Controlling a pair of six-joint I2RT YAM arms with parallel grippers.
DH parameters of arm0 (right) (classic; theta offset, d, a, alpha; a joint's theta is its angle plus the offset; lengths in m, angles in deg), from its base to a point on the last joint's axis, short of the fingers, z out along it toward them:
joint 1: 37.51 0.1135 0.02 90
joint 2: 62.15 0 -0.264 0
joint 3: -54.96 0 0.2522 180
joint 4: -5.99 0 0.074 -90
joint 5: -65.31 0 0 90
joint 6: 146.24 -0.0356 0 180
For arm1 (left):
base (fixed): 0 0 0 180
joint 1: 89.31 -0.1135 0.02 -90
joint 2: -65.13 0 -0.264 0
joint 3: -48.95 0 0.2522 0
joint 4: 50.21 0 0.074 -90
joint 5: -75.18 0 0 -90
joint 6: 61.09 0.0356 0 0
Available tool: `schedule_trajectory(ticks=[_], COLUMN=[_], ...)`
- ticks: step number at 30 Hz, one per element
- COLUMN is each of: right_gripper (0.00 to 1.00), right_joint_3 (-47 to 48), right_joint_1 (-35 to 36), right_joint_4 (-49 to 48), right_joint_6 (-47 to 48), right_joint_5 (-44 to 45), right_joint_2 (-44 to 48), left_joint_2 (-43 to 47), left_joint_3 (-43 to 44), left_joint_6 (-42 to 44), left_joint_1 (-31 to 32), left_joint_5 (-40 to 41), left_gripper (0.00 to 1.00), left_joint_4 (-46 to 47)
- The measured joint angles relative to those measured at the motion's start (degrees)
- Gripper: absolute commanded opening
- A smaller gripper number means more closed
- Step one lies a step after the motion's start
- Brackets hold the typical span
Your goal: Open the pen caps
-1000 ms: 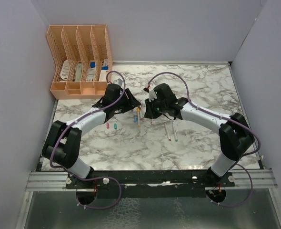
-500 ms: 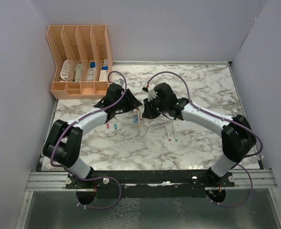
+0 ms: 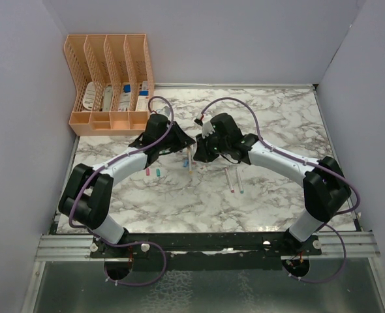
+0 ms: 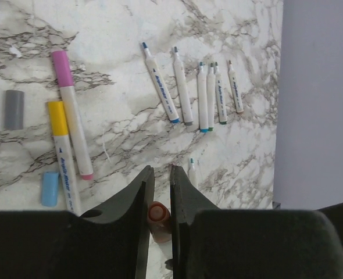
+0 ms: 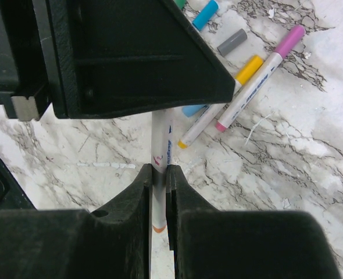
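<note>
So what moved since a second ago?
The left gripper slid toward the right gripper and closed on the brown cap. The right gripper edged closer, still clamping the white pen. The loose pens stayed put.

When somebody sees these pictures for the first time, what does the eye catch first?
First, the two grippers meeting nose to nose at the middle of the marble table. The right gripper clamps a white pen, and the left gripper has its fingers close on both sides of an orange-brown cap. Next come the pink-capped pen and yellow-capped pen lying loose nearby, and the orange organizer at the table's far left corner.
</note>
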Motion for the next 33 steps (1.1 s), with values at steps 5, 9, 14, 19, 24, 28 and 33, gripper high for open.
schedule_trajectory(ticks=[5, 9, 14, 19, 24, 28, 33], right_gripper=[0.06, 0.44, 0.56, 0.56, 0.44, 0.33, 0.15], right_joint_3=[0.0, 0.0, 0.0, 0.15, 1.03, 1.27, 1.68], right_joint_1=[0.15, 0.24, 0.24, 0.24, 0.24, 0.24, -0.07], right_joint_4=[0.02, -0.15, -0.48, -1.09, -2.16, -2.78, -2.82], right_joint_6=[-0.17, -1.09, -1.51, -2.32, -3.1, -4.0, -4.15], right_joint_5=[0.02, 0.02, -0.17, -0.33, -1.05, -1.75, -1.62], right_joint_2=[0.02, 0.02, 0.0, -0.24, -1.62, -2.62, -3.06], left_joint_2=[0.26, 0.26, 0.26, 0.26, 0.26, 0.26, 0.37], left_joint_3=[0.0, 0.0, -0.39, -0.42, -0.42, -0.42, -0.42], left_joint_6=[-0.72, -0.85, -0.74, -0.94, -1.68, -2.03, -2.38], left_joint_1=[0.09, 0.11, 0.11, 0.9, 2.25, 2.95, 2.78], left_joint_5=[-0.59, -0.72, -0.74, -0.74, -0.74, -0.63, -0.5], left_gripper=[0.0, 0.0, 0.0, 0.0, 0.0, 0.0, 0.0], left_joint_4=[1.36, 1.55, 1.46, 1.73, 2.78, 3.37, 3.61])
